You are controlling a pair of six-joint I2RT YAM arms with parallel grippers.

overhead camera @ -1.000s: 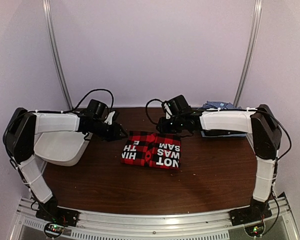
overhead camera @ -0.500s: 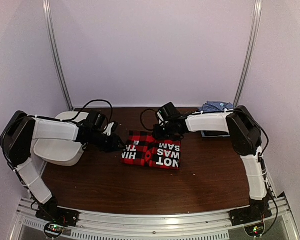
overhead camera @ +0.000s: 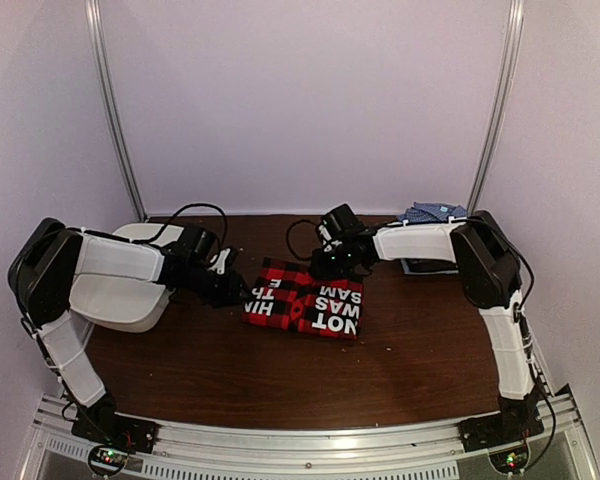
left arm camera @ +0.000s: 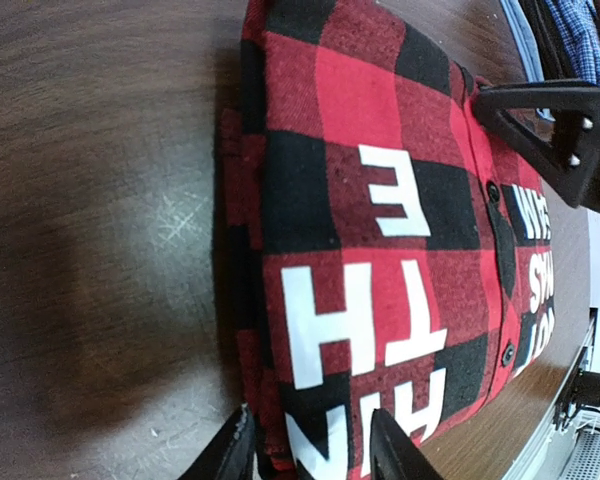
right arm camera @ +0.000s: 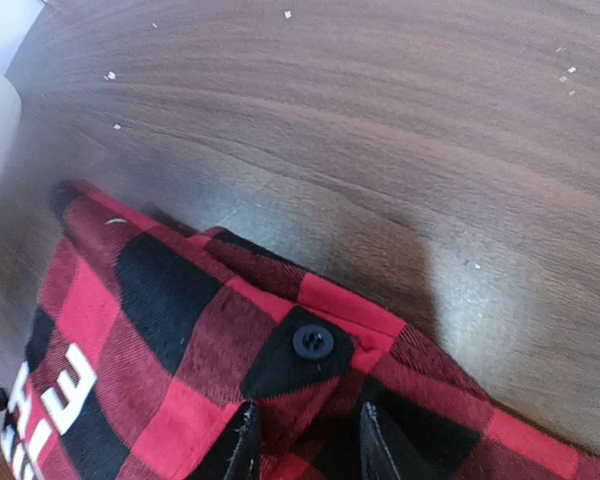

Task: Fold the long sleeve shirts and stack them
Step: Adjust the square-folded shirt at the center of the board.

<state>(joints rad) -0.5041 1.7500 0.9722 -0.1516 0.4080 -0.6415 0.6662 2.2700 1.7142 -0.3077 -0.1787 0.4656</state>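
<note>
Near: dark brown wooden worktop (overhead camera: 280,385), few pale specks. Mid-worktop: the red-and-black buffalo plaid flannel shirt (overhead camera: 302,300) w/ big white block lettering, already folded to a compact rectangle, edges fairly square, lying flat. L fingers (overhead camera: 238,291) sit at its left edge, part open w/ the layered edge btwn them. R fingers (overhead camera: 332,262) are at its far edge by a black button (right arm camera: 313,341), also part open w/ cloth btwn. Can't tell from either wrist view if they're pinching or just straddling. Rounded white plastic tub (overhead camera: 120,300) at left, under the L arm, contents not visible. Far right corner: blue-and-white fine check shirt (overhead camera: 435,212), looks bundled/folded but mostly hidden behind the R arm, so can't confirm. Judgement: folding of the plaid one prob. done. What's left is the stacking, since the 2 shirts lie well apart, neither on the other.
</note>
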